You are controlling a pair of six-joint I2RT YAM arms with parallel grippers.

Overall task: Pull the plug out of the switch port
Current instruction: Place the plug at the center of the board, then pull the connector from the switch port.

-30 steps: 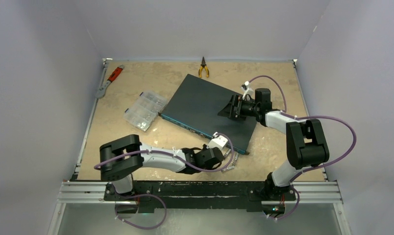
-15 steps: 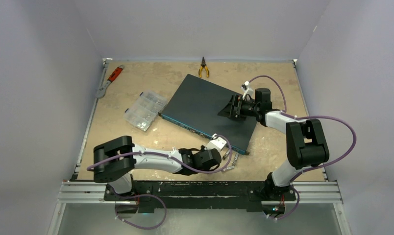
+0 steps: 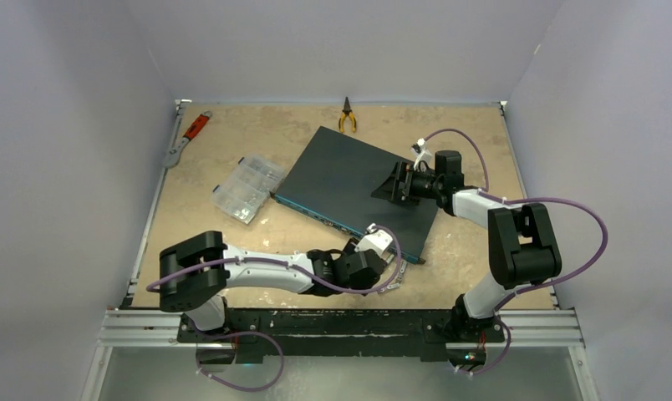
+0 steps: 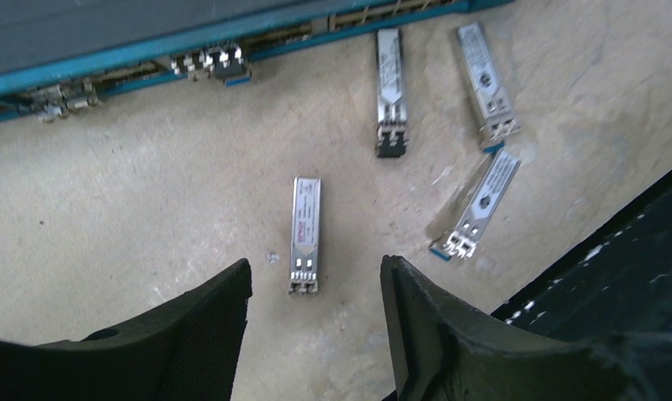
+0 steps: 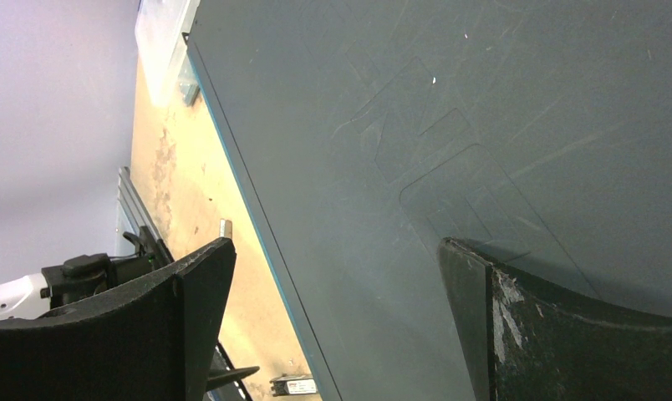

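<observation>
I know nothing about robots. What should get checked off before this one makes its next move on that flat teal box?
1. Left gripper empty, jaws apart: ok.
2. Small silver metal plug lying flat on the tan table, clear of both fingers: ok.
3. Ports of the large flat dark-teal metal switch emptied: not ok, plugs sit in its blue-edged face.
4. Right gripper open over the switch top: ok. Pressing down on it: cannot tell.
5. Three other loose silver plugs lying apart from the occupied ports: ok.
</observation>
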